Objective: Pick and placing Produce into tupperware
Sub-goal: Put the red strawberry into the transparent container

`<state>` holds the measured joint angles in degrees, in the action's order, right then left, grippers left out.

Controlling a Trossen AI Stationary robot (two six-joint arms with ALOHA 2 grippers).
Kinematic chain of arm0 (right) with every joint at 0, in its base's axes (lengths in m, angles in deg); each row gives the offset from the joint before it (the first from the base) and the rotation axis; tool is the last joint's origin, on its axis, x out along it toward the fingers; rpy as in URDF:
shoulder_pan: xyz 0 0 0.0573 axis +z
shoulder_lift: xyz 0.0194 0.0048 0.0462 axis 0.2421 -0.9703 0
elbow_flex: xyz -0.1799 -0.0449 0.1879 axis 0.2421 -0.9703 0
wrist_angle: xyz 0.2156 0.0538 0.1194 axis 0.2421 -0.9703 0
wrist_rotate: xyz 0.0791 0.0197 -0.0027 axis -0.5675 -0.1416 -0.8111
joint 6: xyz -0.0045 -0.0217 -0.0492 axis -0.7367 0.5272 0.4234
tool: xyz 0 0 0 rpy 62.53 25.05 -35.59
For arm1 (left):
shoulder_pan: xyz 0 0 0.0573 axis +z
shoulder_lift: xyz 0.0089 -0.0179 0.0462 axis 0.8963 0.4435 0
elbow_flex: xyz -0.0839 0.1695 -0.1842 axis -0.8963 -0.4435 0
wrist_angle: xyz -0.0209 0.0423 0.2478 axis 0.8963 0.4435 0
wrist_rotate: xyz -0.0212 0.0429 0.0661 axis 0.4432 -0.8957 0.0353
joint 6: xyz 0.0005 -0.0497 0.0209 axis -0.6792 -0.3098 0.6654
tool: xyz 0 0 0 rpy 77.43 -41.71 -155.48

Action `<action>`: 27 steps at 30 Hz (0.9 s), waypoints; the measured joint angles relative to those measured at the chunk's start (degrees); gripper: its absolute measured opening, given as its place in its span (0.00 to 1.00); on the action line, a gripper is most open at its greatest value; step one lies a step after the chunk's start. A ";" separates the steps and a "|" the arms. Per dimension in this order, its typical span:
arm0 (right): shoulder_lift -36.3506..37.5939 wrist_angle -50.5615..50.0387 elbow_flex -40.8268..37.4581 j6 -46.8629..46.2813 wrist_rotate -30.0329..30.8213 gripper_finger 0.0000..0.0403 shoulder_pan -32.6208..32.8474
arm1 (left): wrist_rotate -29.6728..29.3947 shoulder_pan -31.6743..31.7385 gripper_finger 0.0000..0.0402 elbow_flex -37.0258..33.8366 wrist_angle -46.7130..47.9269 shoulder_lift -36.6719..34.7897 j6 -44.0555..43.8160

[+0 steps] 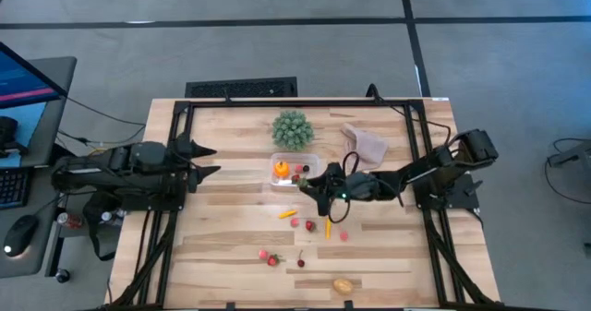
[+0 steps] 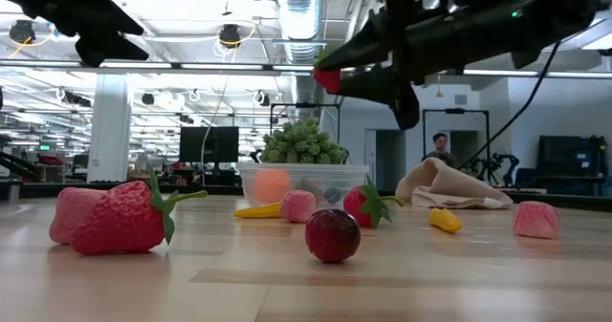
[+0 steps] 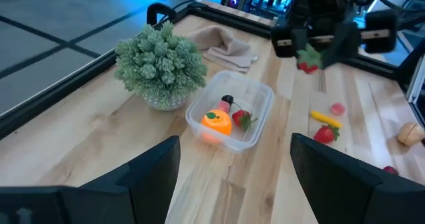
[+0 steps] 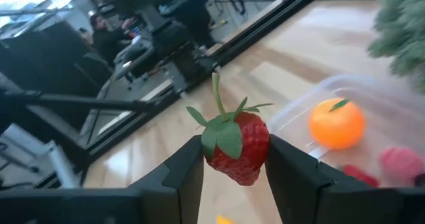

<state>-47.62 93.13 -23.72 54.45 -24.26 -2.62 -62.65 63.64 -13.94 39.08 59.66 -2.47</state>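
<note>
Right wrist view shows a strawberry (image 4: 238,146) pinched between the two fingers of the right tool (image 4: 234,159), lifted off the table (image 1: 231,246) just beside the clear container (image 4: 358,111). That container sits near the middle of the table, in front of the green plant (image 1: 292,129), and holds an orange (image 3: 216,121), a strawberry, a pink piece and a dark piece. High view shows the loose produce (image 1: 310,224) scattered toward the near edge, with a tan piece (image 1: 343,285) closest to it, and the cloth (image 1: 366,142) by the far right corner. Left tool (image 1: 205,161) hovers with fingers spread over the left side, empty.
</note>
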 joint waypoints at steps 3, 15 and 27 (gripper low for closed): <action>0.00 -0.15 0.00 0.52 0.00 0.34 -2.05 | 0.00 0.00 0.68 -0.08 -0.44 -1.13 1.10; 0.00 -7.81 0.02 -3.06 0.04 0.36 -9.96 | -1.72 0.00 0.68 -0.08 -0.52 -1.32 2.00; 0.00 -13.74 0.00 -6.32 0.08 0.36 -12.29 | -1.73 0.00 0.68 -0.06 -0.51 -1.32 2.13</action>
<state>-47.62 79.38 -23.73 48.13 -24.18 -14.91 -64.38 63.64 -14.00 38.57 58.34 -0.34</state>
